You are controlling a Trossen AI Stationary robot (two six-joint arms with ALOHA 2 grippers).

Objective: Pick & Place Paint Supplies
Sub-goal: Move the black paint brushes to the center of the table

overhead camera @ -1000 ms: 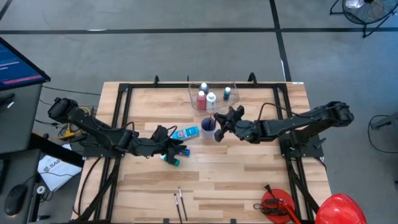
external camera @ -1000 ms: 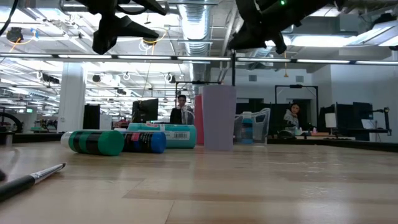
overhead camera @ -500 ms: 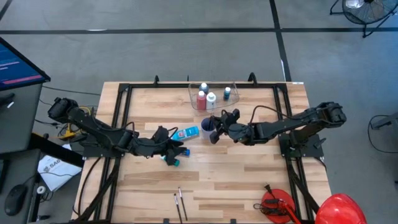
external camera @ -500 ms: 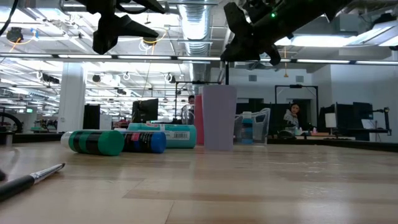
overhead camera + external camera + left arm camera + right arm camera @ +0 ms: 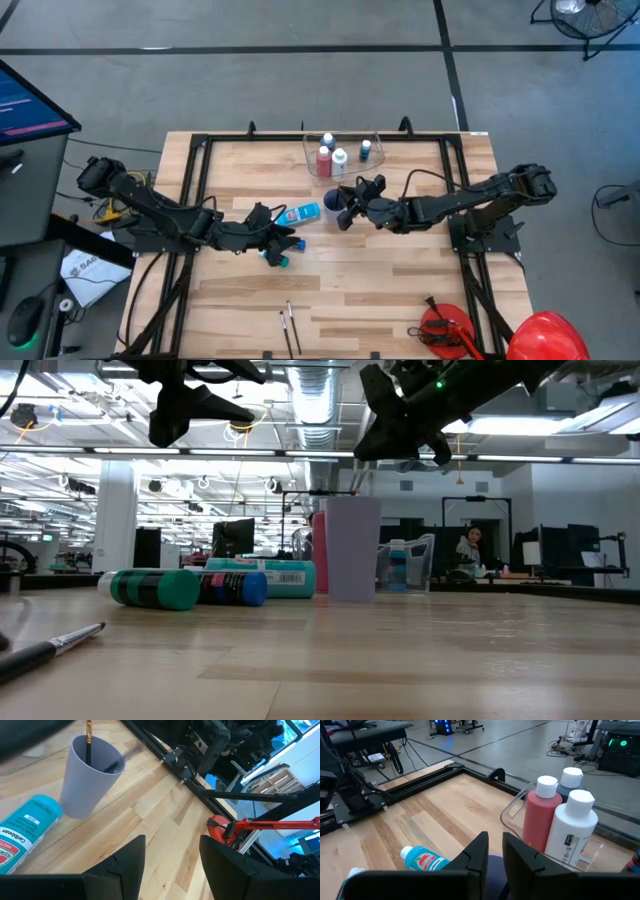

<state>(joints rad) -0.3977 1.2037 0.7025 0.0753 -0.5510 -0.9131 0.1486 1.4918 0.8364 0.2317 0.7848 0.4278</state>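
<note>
A blue-purple cup [image 5: 333,206] stands at mid-table with a thin brush [image 5: 88,740] upright in it. My right gripper [image 5: 496,852] hovers just above the cup [image 5: 492,870], its fingers a narrow gap apart with nothing visible between them. My left gripper [image 5: 172,865] stands open in the air over a teal tube [image 5: 155,588] and a blue tube [image 5: 235,588] that lie on their sides. A larger light blue tube [image 5: 300,213] lies left of the cup. Two more brushes [image 5: 290,325] lie near the front edge.
A clear plastic tub [image 5: 372,140] at the far edge holds red [image 5: 542,815], white [image 5: 575,830] and teal bottles upright. A red tool [image 5: 445,330] and a red helmet [image 5: 545,335] sit at the near right. People sit in the room behind.
My right gripper has moved a little toward the table's left and down, coming over the cup, and has then stayed there. My left gripper has kept still.
</note>
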